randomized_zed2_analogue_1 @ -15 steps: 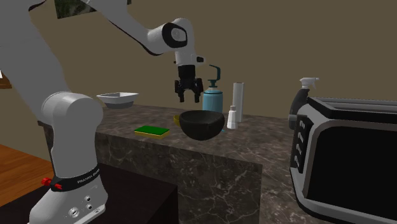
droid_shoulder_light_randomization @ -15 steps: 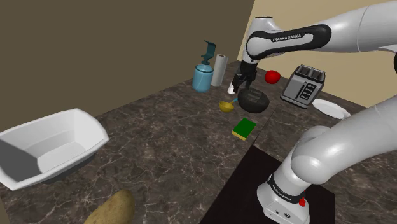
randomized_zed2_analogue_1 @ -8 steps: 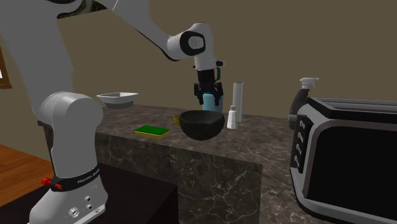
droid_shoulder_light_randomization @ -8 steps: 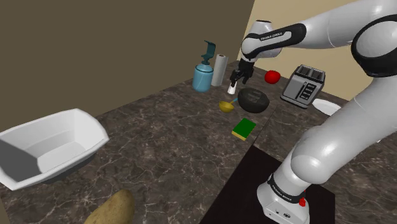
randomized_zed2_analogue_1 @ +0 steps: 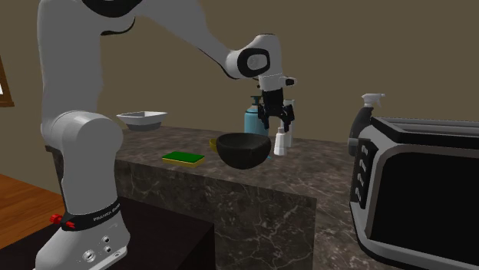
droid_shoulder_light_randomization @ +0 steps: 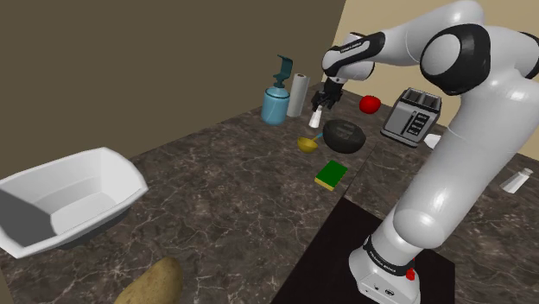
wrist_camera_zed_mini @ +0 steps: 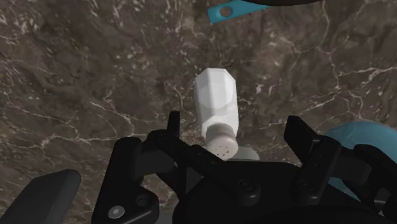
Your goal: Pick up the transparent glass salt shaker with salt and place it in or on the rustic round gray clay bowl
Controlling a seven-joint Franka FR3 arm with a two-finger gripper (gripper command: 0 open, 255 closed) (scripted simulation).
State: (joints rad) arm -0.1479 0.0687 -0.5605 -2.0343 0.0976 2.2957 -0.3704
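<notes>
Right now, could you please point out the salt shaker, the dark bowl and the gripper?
salt shaker [wrist_camera_zed_mini: 216, 105], wrist view, its faceted body.
dark bowl [randomized_zed2_analogue_1: 243, 155], second exterior view, its outer wall.
gripper [randomized_zed2_analogue_1: 277, 124], second exterior view, midway between fingertips.

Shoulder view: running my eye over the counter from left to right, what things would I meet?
White tub → brown potato → teal dispenser → white roll → salt shaker → dark bowl → red fruit → toaster → small white shaker.
</notes>
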